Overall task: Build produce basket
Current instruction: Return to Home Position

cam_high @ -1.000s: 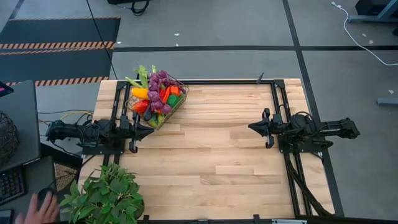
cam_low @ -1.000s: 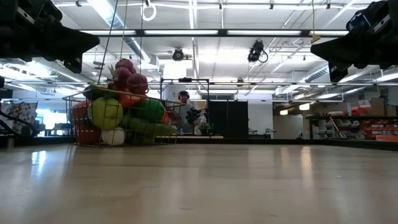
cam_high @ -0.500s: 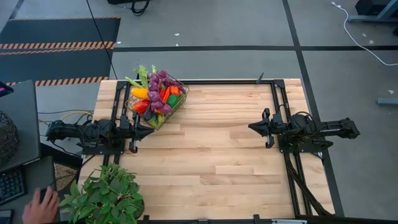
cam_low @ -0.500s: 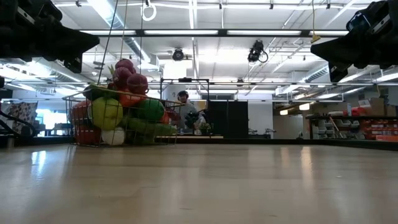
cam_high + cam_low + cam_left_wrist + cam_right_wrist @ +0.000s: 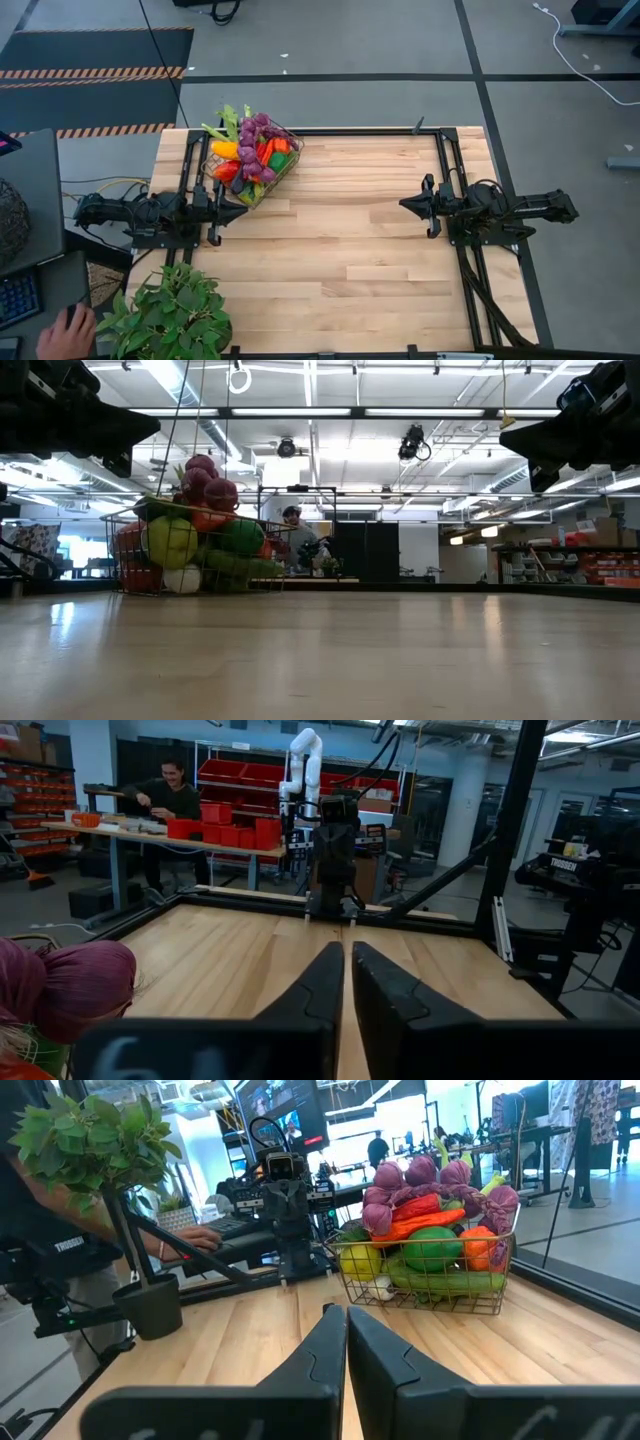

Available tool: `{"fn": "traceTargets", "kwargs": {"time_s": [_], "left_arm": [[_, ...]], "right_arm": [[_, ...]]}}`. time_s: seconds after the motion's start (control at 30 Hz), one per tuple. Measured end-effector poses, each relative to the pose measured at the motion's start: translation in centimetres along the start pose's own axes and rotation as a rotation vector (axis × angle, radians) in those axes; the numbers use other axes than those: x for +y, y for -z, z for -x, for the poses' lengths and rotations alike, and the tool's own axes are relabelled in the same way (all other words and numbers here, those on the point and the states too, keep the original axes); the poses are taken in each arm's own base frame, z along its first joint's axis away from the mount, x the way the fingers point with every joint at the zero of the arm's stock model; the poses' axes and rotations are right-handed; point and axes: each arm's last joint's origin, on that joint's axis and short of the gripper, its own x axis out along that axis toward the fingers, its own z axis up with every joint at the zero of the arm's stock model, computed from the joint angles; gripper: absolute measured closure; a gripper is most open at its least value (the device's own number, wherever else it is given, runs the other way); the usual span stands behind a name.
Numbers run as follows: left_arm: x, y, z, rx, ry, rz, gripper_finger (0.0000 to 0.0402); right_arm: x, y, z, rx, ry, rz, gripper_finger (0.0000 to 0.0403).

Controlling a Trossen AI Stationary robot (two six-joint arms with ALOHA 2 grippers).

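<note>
The wire-mesh basket (image 5: 252,160) stands on its base at the table's far left corner. It is heaped with produce (image 5: 430,1220): purple onions, a yellow piece, green, red and orange pieces, celery sticking up. My left gripper (image 5: 243,213) is shut and hovers level at the table's left edge, just near of the basket, touching nothing. My right gripper (image 5: 403,205) is shut and hovers level at the table's right side, far from the basket. Each wrist view shows its own fingers (image 5: 345,982) (image 5: 345,1342) closed together.
A leafy green plant (image 5: 170,315) in a dark pot stands at the table's near left corner. A black frame rail (image 5: 440,160) runs along the far and right edges. A person's hand (image 5: 65,330) rests off the table at the near left. The table's middle (image 5: 340,250) is bare wood.
Both arms and the basket have kept still. The person's hand off the table's near left corner has shifted a little.
</note>
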Motion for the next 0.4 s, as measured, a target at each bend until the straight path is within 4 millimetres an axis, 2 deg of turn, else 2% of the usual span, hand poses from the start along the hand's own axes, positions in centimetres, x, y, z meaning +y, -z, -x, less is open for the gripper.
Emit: {"fn": "traceTargets", "kwargs": {"time_s": [0.4], "left_arm": [[0.0,0.0,0.0,0.0,0.0,0.0,0.0366]], "right_arm": [[0.0,0.0,0.0,0.0,0.0,0.0,0.0384]]}}
